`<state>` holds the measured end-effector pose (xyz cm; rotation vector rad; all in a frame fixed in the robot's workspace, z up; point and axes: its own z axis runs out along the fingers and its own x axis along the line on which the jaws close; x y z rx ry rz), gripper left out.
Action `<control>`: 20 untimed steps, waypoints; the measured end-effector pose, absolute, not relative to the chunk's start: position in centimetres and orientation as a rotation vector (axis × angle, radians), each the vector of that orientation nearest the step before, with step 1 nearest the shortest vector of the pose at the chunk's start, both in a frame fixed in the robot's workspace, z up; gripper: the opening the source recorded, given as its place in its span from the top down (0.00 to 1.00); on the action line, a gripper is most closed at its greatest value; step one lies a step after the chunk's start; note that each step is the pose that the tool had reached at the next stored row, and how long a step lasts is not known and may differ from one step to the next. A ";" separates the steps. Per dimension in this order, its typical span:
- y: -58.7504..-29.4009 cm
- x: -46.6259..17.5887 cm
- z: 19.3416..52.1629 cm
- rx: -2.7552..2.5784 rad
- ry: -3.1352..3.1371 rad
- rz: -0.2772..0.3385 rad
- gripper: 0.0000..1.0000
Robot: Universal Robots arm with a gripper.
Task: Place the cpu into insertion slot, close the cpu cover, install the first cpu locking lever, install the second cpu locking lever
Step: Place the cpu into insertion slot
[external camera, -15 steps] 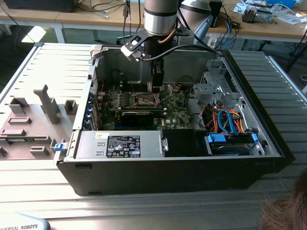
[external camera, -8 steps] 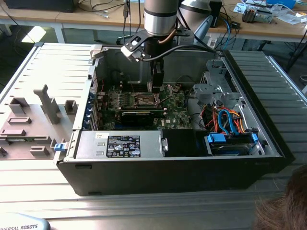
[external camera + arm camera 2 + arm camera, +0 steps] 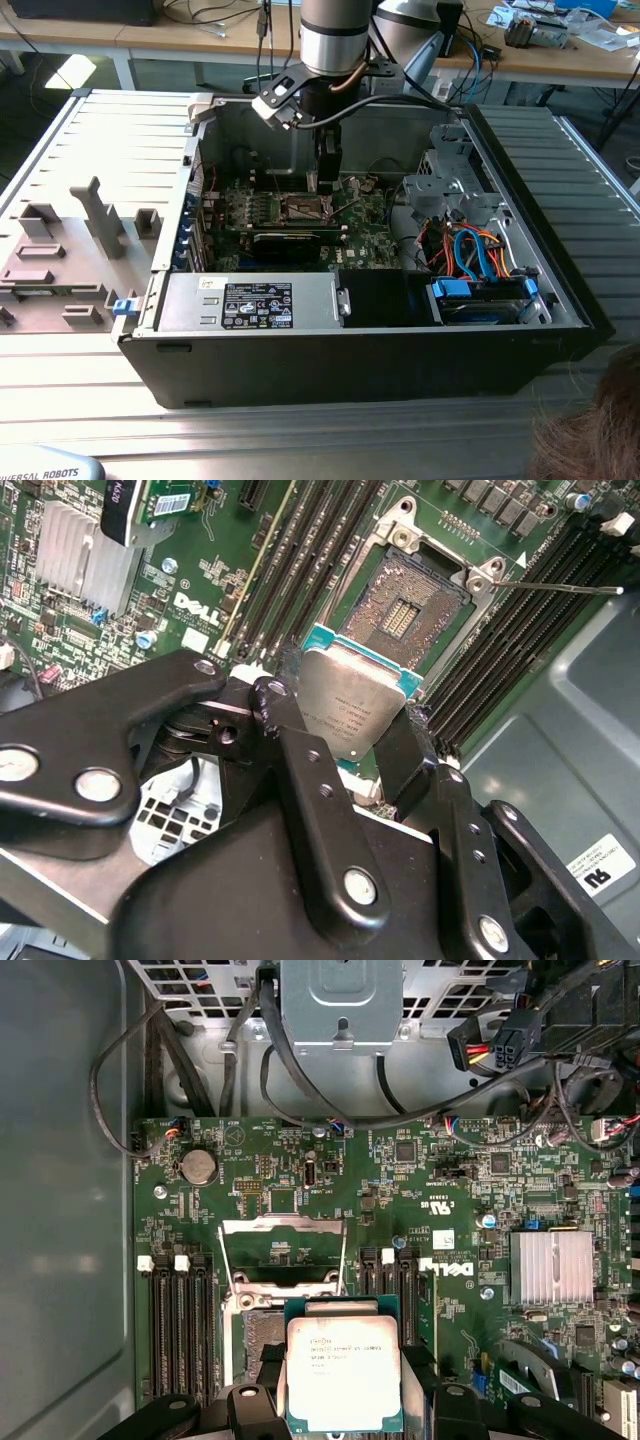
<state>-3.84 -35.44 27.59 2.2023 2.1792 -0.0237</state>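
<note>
**Chip held over the open socket, not yet seated**

A ribbed grey metal desk [image 3: 300, 440] carries an open black-and-grey computer case [image 3: 350, 370] lying on its side, with the green motherboard [image 3: 420, 1190] flat on its floor. The arm reaches down into the case, and its black two-fingered hand [image 3: 345, 720] hangs low over the board. The fingers are closed part-way, pinching opposite edges of the cpu [image 3: 350, 705], a small flat square chip with a silvery-grey top.

The cpu cover [image 3: 283, 1224], a thin silvery frame with a square window, stands swung open on the far side of the socket from the hand. The insertion slot [image 3: 405, 605], a dark square socket with a silvery rim, lies bare. It sits beneath and just beyond the chip's leading edge, straight ahead of the fingertips, so chip and slot are near but apart. A thin metal locking lever [image 3: 550, 585] juts out unlatched beside the slot.
</note>
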 end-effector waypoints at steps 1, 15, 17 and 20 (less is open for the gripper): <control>-35.4 -3.8 27.6 2.202 2.179 -0.024 0.46; -35.4 -3.8 27.3 2.202 2.179 -0.024 0.46; -35.4 -3.8 27.3 2.202 2.179 -0.024 0.46; -35.4 -3.8 27.2 2.202 2.179 -0.024 0.46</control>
